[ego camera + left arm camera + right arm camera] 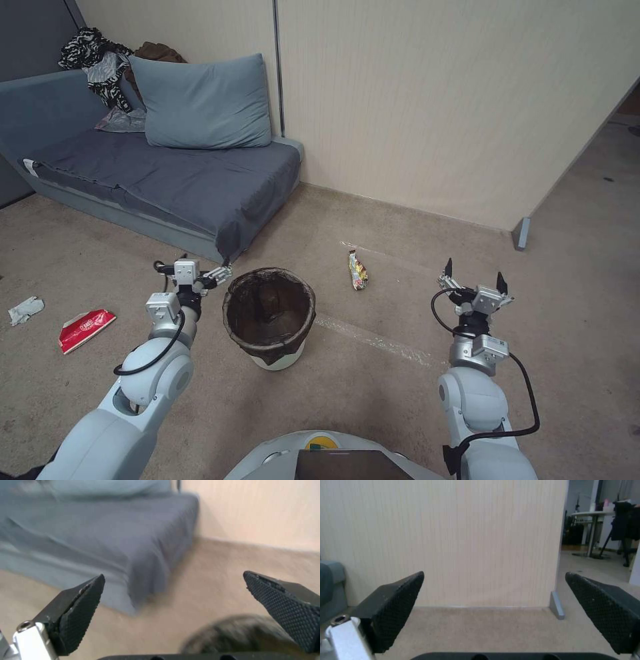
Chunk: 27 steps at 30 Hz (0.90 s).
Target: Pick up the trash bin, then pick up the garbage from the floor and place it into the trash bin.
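Trash bin (pixel 269 320) stands just right of the left gripper (pixel 221 273), wide open, empty; right gripper (pixel 475 273) likewise.

Carpeted living room: sofa (pixel 167 173), pillow (pixel 200 103)

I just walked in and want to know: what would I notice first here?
Probably the trash bin with its dark bag, standing on the carpet right before the robot. The left claw hangs open beside its rim, and the right claw waits open off to the right. Litter lies around: a red wrapper on the left, a colourful wrapper past the bin.
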Available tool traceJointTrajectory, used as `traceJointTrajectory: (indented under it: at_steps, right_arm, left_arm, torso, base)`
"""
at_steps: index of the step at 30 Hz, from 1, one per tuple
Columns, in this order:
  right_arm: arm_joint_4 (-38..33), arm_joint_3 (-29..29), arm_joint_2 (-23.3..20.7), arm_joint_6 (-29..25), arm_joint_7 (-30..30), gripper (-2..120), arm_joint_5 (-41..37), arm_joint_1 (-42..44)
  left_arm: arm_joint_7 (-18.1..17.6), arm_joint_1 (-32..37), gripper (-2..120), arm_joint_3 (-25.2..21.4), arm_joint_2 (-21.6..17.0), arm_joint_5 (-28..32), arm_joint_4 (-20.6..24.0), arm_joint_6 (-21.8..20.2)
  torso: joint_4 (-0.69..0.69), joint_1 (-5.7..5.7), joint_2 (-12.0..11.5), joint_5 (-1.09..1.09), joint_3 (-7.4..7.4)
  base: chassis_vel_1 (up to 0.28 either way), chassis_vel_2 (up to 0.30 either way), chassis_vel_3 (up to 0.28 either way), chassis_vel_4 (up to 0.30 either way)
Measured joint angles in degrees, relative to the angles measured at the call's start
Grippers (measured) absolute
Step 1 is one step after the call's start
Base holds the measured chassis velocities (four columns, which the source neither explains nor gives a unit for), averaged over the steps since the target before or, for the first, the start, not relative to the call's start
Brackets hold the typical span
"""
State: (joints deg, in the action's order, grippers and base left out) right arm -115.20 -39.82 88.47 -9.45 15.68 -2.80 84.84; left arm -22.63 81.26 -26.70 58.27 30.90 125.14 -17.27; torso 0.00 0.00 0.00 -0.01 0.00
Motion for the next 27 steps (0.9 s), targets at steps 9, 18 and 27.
traceJointTrajectory:
  at_steps: [9, 18, 27]
  right_arm:
    - [0.7, 0.0, -0.2, 0.2, 0.4, 100, -0.5, -0.4]
    - [1.5, 0.2, 0.5, 0.2, 0.8, 100, -0.3, -0.5]
    - [2.0, 0.2, 1.0, 0.1, 1.1, 100, -0.2, -0.6]
  left_arm:
    - [-3.3, -4.4, 100, 4.7, -4.7, 12.8, -0.9, -8.6]
    - [-8.9, -9.7, 100, 9.0, -5.5, 20.6, -5.1, -17.0]
    - [-14.7, -14.0, 100, 12.4, -5.6, 26.9, -8.4, -20.1]
  torso:
    - [0.0, 0.0, 0.0, 0.01, 0.0]
    - [0.0, 0.0, 0.0, 0.0, 0.0]
    - [0.0, 0.0, 0.0, 0.01, 0.0]
  base:
    - [0.0, 0.0, 0.0, 0.0]
    - [0.0, 0.0, 0.0, 0.0]
    - [0.0, 0.0, 0.0, 0.0]
